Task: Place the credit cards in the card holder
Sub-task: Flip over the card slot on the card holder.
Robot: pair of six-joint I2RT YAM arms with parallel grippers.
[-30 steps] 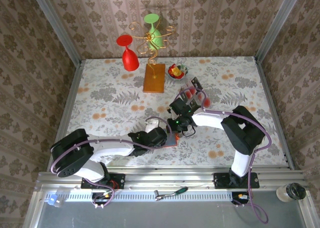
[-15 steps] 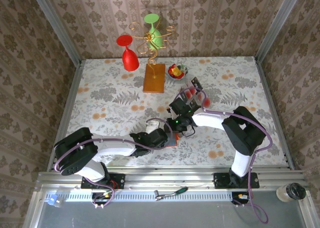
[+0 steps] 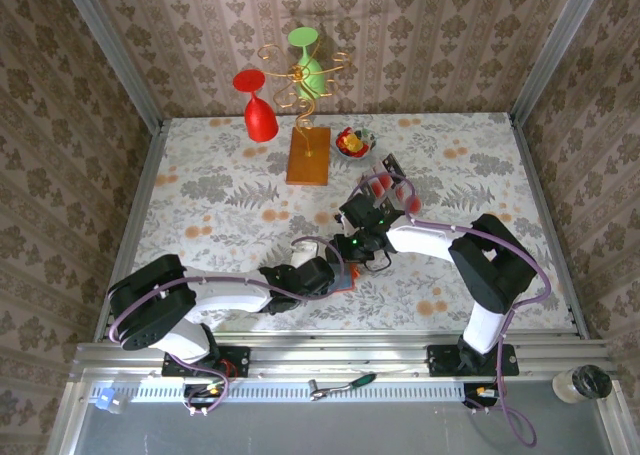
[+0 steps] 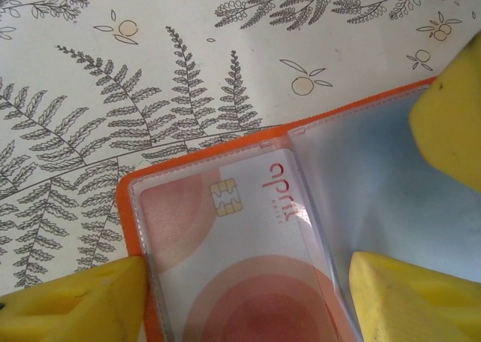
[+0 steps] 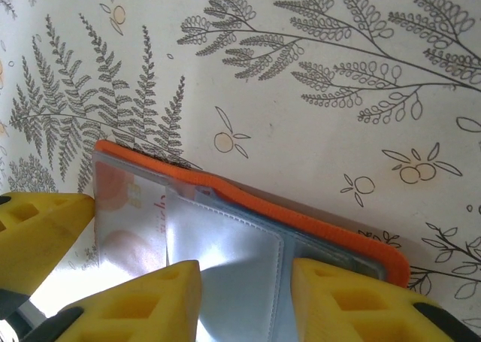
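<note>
The orange-red card holder (image 3: 346, 279) lies open on the table between both grippers. In the left wrist view its orange rim (image 4: 128, 207) frames a clear pocket holding a pinkish-white credit card (image 4: 225, 259) with a red spot. My left gripper (image 4: 248, 301) is open, its yellow fingers on either side of that pocket. My right gripper (image 5: 246, 301) is open over the holder's grey-blue clear sleeve (image 5: 240, 252), beside the same card (image 5: 124, 207). Further back lie loose cards: a dark one (image 3: 390, 163) and pinkish ones (image 3: 383, 183).
At the back stand an orange-brown block (image 3: 308, 155) with a gold wire stand, a red glass (image 3: 260, 115) and a green glass (image 3: 306, 60). A small bowl (image 3: 353, 141) of red and yellow pieces sits beside the block. Metal rails edge the table.
The left arm has shifted slightly at the card holder. Both grippers stay over the holder.
</note>
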